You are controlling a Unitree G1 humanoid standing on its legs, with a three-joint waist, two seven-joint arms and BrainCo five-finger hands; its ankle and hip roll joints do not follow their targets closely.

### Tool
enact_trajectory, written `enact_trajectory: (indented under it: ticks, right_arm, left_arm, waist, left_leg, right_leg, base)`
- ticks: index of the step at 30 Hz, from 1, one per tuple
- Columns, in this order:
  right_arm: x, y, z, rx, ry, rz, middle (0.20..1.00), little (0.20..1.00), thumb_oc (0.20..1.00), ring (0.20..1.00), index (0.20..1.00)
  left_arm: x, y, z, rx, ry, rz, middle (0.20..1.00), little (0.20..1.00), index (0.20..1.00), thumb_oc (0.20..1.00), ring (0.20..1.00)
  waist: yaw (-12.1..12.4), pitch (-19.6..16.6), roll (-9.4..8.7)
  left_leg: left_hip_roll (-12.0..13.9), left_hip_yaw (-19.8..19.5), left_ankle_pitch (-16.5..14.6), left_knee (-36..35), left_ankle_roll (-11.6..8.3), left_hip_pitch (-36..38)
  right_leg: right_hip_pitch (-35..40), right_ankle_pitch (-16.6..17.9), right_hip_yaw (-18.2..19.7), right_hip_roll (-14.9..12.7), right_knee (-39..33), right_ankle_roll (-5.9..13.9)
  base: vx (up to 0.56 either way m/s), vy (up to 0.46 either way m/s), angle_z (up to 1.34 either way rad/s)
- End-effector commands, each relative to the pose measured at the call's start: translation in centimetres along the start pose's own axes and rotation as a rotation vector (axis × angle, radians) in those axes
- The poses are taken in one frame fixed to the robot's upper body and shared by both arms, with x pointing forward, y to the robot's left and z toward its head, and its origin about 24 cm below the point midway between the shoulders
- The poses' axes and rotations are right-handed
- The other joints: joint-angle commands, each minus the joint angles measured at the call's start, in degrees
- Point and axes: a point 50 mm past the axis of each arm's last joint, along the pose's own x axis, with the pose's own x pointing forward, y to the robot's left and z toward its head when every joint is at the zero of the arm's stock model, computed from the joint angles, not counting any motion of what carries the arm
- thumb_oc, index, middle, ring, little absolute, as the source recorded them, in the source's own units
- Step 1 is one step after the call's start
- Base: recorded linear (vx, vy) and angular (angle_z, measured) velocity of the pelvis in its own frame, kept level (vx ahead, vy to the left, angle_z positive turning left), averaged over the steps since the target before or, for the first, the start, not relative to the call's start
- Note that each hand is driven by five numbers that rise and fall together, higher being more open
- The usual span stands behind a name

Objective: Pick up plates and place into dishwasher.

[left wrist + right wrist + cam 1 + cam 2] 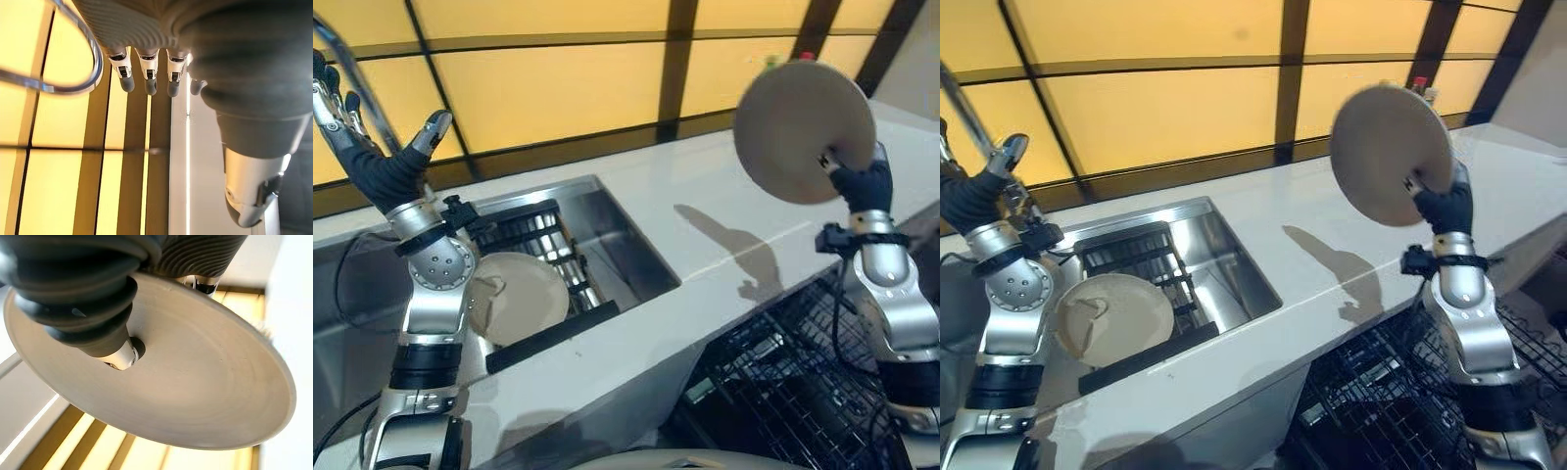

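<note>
Beige plate (803, 130): round, smooth, matt; held high over the white counter (705, 215), tipped nearly on edge.
Right hand (862, 181): thumb and fingers pinched on the plate's lower rim, as its wrist view shows.
Rack (803, 382): black wire dishwasher basket, below and just in front of the right arm; the plate must come down and toward the robot, edge first, I'd judge.
Second plate (519, 299): same beige, lying in the steel sink (617, 225) beside a dark ribbed drainer (533, 230).
Left hand (372, 147): raised by the tap (73, 73), fingers spread, holding nothing; nearer the sink plate.
</note>
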Motion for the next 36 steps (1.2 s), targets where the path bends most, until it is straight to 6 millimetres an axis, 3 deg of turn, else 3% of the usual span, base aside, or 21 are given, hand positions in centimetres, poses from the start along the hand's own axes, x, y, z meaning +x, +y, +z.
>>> enact_trajectory:
  ticks: [1, 10, 12, 13, 15, 18, 19, 23, 30, 36]
  right_arm:
    - [0.9, -3.4, 3.8, -0.107, -0.208, -0.065, 0.200, 0.200, 0.200, 0.200, 0.200]
    - [-2.3, -8.5, -0.8, -0.256, -0.003, -0.192, 0.200, 0.200, 0.200, 0.200, 0.200]
    - [-2.8, -9.1, -1.4, -0.281, 0.039, -0.195, 0.200, 0.200, 0.200, 0.200, 0.200]
    - [-3.0, -9.4, -2.0, -0.297, 0.063, -0.201, 0.200, 0.200, 0.200, 0.200, 0.200]
    - [-3.0, -9.6, -2.8, -0.313, 0.107, -0.212, 0.200, 0.200, 0.200, 0.200, 0.200]
    - [-3.0, -9.6, -3.7, -0.309, 0.152, -0.245, 0.200, 0.200, 0.200, 0.200, 0.200]
    - [-3.5, -9.9, -4.3, -0.330, 0.182, -0.276, 0.200, 0.200, 0.200, 0.200, 0.200]
    - [-4.9, -9.8, -6.1, -0.329, 0.269, -0.269, 0.200, 0.200, 0.200, 0.200, 0.200]
    - [-5.8, -9.1, -8.9, -0.357, 0.452, -0.020, 0.200, 0.200, 0.200, 0.200, 0.200]
    - [-5.7, -8.2, -9.7, -0.390, 0.521, 0.162, 0.200, 0.200, 0.200, 0.200, 0.200]
  left_arm:
    - [1.8, 0.8, 0.8, 0.013, -0.095, 0.016, 1.000, 1.000, 1.000, 1.000, 1.000]
    - [2.0, 0.3, 1.2, 0.042, -0.134, -0.045, 1.000, 1.000, 1.000, 1.000, 1.000]
    - [2.2, 0.5, 1.1, 0.063, -0.131, -0.038, 1.000, 1.000, 1.000, 1.000, 1.000]
    - [2.2, 0.8, 1.0, 0.074, -0.127, -0.032, 1.000, 1.000, 1.000, 1.000, 1.000]
    - [2.5, 1.6, 1.1, 0.100, -0.139, -0.015, 1.000, 1.000, 1.000, 1.000, 1.000]
    - [3.0, 2.1, 1.5, 0.118, -0.157, -0.003, 1.000, 1.000, 1.000, 1.000, 1.000]
    - [3.1, 2.3, 1.5, 0.121, -0.158, -0.002, 1.000, 1.000, 1.000, 1.000, 1.000]
    - [3.0, 3.0, 1.5, 0.133, -0.166, 0.014, 1.000, 1.000, 1.000, 1.000, 1.000]
    - [2.4, 3.6, 0.4, 0.153, -0.128, -0.021, 1.000, 1.000, 1.000, 1.000, 1.000]
    - [2.0, 3.0, 0.2, 0.173, -0.118, -0.076, 1.000, 1.000, 1.000, 1.000, 1.000]
  waist:
    - [-2.4, -0.1, 2.24]
    - [-7.5, 1.7, 2.16]
    - [-7.8, 2.3, 1.83]
    - [-7.4, 2.7, 1.68]
    - [-6.1, 3.5, 1.36]
    - [-5.2, 4.3, 1.45]
    - [-4.8, 4.7, 1.95]
    - [-3.5, 4.3, 1.59]
    - [-3.2, 2.8, 2.09]
    - [-2.7, 2.3, 2.24]
  left_leg:
    - [-4.4, 1.2, -6.1, 0.9, 7.53, 0.7]
    - [-5.2, 5.7, -6.2, 0.9, 8.43, 0.8]
    - [-5.2, 6.7, -6.2, 0.9, 8.52, 0.5]
    - [-5.0, 7.9, -6.7, 1.0, 8.77, 0.7]
    - [-4.4, 10.5, -5.8, 1.3, 8.75, 0.1]
    - [-3.8, 10.4, -4.5, 1.7, 9.05, -1.6]
    - [-3.3, 10.0, -4.3, 2.4, 9.36, -2.7]
    - [-2.3, 8.0, -2.9, 3.8, 7.65, -4.9]
    - [-1.8, 6.6, -2.7, 1.5, 6.24, -2.1]
    - [-0.9, 6.8, -2.5, 1.1, 5.30, -1.4]
  right_leg:
    - [-1.9, -3.1, -1.9, 1.8, 4.0, -0.06]
    - [-7.0, -1.8, 0.2, 1.4, 7.9, 1.58]
    - [-8.7, -0.9, -1.3, 0.9, 9.3, 2.00]
    - [-9.2, -1.1, -4.0, 0.2, 10.5, 2.47]
    - [-9.1, -1.4, -8.4, -1.0, 10.8, 2.50]
    - [-9.8, -1.4, -7.1, -0.5, 14.1, 2.03]
    - [-9.1, -4.6, -6.8, 0.6, 15.6, 1.29]
    - [-7.5, -3.2, -7.4, 0.4, 11.4, 0.43]
    - [-3.8, -2.9, -7.4, 1.9, 5.8, -0.61]
    - [-2.5, -2.3, -7.9, 2.5, 3.3, -1.09]
  base:
    - [-0.02, 0.096, -0.18]
    - [-0.02, 0.066, -0.26]
    - [-0.07, 0.001, -0.38]
    - [-0.10, -0.046, -0.47]
    - [-0.17, -0.102, -0.68]
    - [-0.17, -0.141, -0.83]
    - [-0.11, -0.172, -0.29]
    - [-0.02, -0.200, -0.06]
    - [0.09, -0.154, 0.02]
    - [0.05, -0.109, -0.02]
